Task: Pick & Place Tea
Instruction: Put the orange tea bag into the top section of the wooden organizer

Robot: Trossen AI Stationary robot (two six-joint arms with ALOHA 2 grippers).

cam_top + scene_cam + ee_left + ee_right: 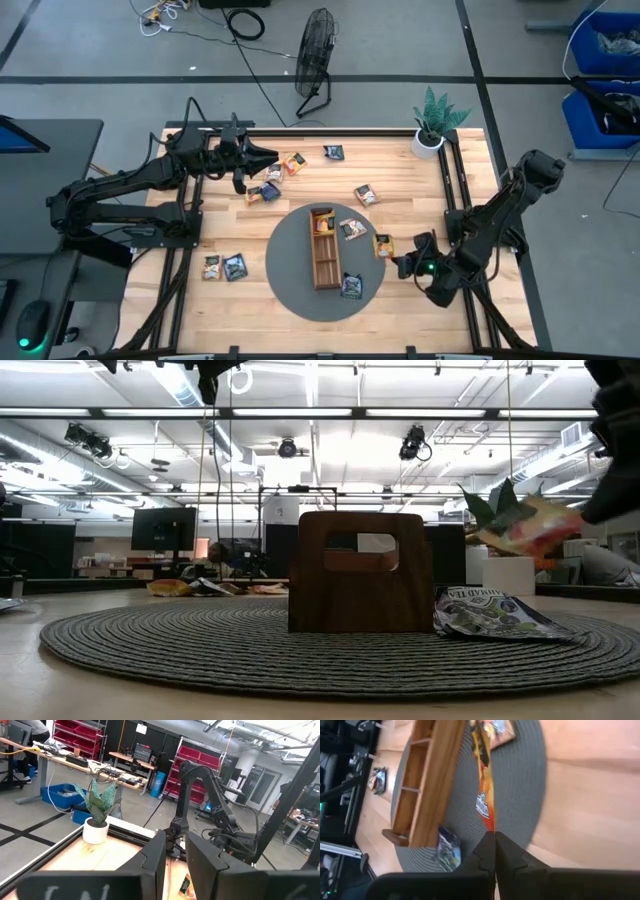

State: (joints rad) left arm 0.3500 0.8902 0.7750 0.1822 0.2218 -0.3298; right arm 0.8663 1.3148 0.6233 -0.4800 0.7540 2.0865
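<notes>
right gripper point(492, 840) pinching orange sachet point(484, 795) (edge-on, label unreadable) | left gripper point(262, 160): fingers' gap unclear

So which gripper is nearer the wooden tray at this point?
Right. The right gripper is just off the mat's edge beside the wooden tray, shut on an orange sachet. The left gripper is at the table's far side, well away from it.
</notes>
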